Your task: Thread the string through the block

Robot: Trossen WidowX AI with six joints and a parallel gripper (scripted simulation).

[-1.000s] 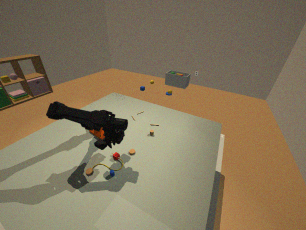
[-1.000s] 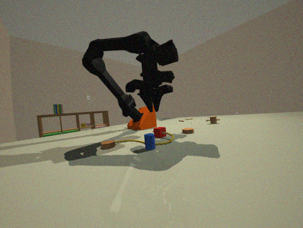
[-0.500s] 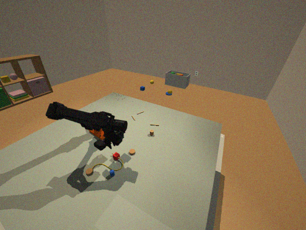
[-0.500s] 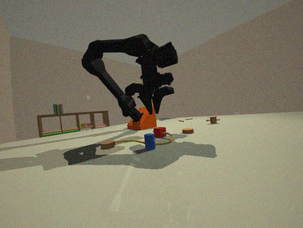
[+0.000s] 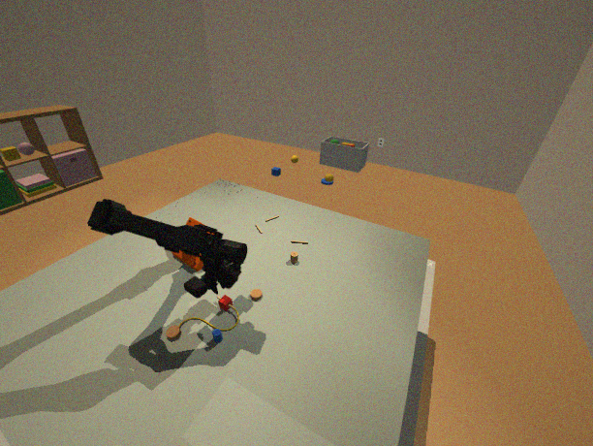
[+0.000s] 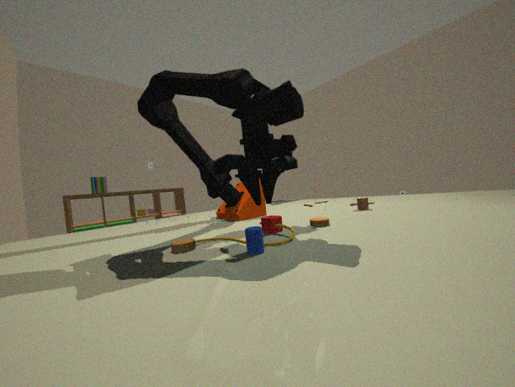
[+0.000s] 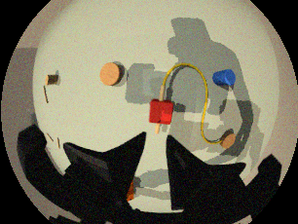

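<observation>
The stick (image 7: 158,129) pokes out of the red block (image 7: 161,111); the half-spread, empty gripper (image 7: 153,158) hovers above, pulling left to do.

Red block (image 5: 225,302) sits mid-table, stick (image 7: 158,129) poking out one side; yellow string (image 5: 208,320) loops to the round button (image 5: 172,332) toward the near-left edge.

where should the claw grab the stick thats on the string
Grip the short free end of the stick poking out of the red block on the side facing the claw. Come down from above, fingers either side of it. The string leaves the block's far side, so pulling toward the arm should draw it through.
</observation>
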